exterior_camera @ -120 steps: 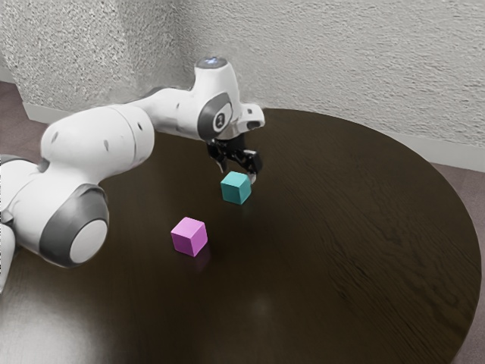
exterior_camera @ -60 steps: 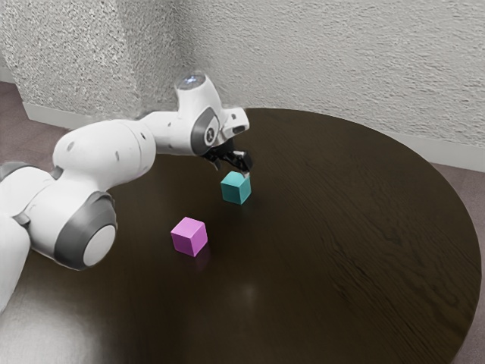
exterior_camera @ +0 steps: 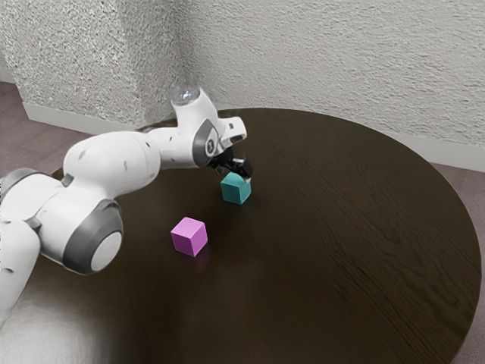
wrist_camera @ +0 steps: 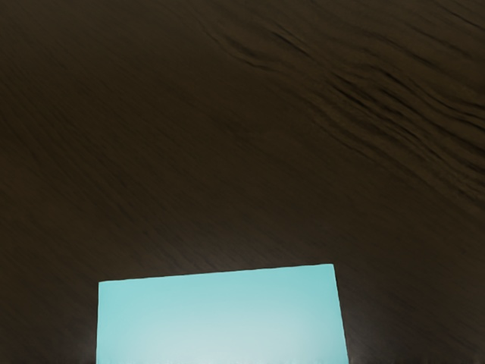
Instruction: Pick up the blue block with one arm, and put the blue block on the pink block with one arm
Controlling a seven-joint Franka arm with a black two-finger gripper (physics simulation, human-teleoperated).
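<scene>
The blue block (exterior_camera: 236,190), teal in colour, rests on the dark round table (exterior_camera: 341,227). My gripper (exterior_camera: 236,171) hangs right over the block's far top edge, its black fingers spread about a block's width and reaching down around the top; they look open. In the wrist view the blue block (wrist_camera: 220,315) lies just under my hand. The pink block (exterior_camera: 189,236) stands alone on the table, nearer the camera and toward the exterior view's left of the blue one.
The white arm (exterior_camera: 114,167) stretches in low from the exterior view's left, above the table's back part. A rough plaster wall (exterior_camera: 341,53) runs behind the table. The table's edge curves round at the exterior view's right.
My hand has come down and tilted toward the blue block, from a little above it to its top edge. The arm's elbow has dropped lower. Neither block has moved.
</scene>
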